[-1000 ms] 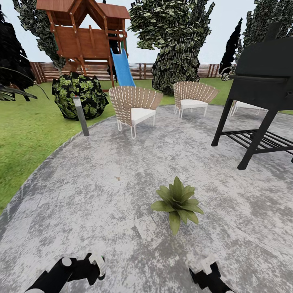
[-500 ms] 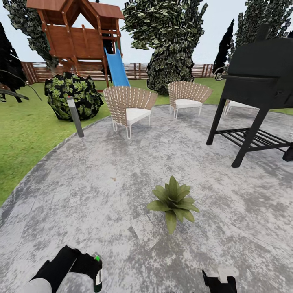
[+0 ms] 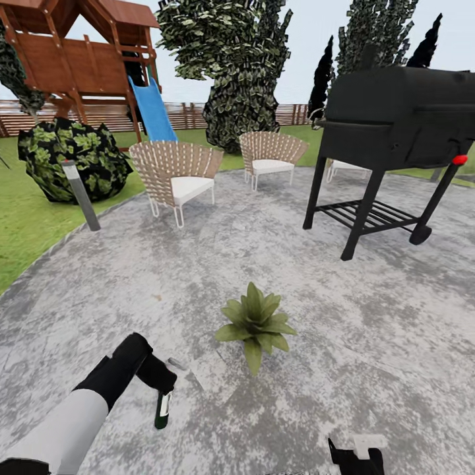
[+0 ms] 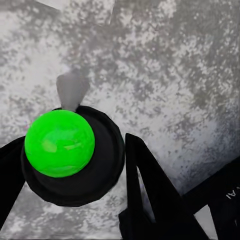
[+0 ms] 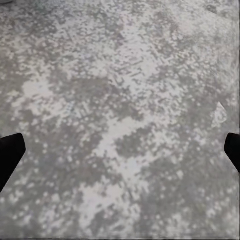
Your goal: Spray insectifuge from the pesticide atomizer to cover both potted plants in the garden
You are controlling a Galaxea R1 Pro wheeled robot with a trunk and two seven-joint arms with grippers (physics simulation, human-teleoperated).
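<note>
My left gripper (image 3: pixel 160 388) is shut on the pesticide atomizer (image 3: pixel 162 410), a slim dark-green bottle that hangs down from the fingers above the patio. In the left wrist view its black sprayer top with a bright green cap (image 4: pixel 60 142) sits between the two black fingers (image 4: pixel 147 195). One potted plant (image 3: pixel 254 323), a low rosette of pointed green leaves, stands on the paving a short way ahead and to the right of the bottle. The second potted plant is out of view. My right gripper (image 5: pixel 120 152) is open and low over bare paving, near the head view's lower edge (image 3: pixel 356 455).
A black grill (image 3: pixel 389 132) on legs stands at the right. Two woven chairs (image 3: pixel 175 175) (image 3: pixel 267 153) sit at the patio's (image 3: pixel 369 343) far side. A grey bollard lamp (image 3: pixel 82 196), a leafy bush (image 3: pixel 66 158) and lawn (image 3: pixel 20 231) lie left, with a wooden playhouse and blue slide (image 3: pixel 152 112) behind.
The whole view has shifted left as the camera turned right. My left arm has reached forward with the atomizer, bringing it closer to the plant. The right gripper stays low.
</note>
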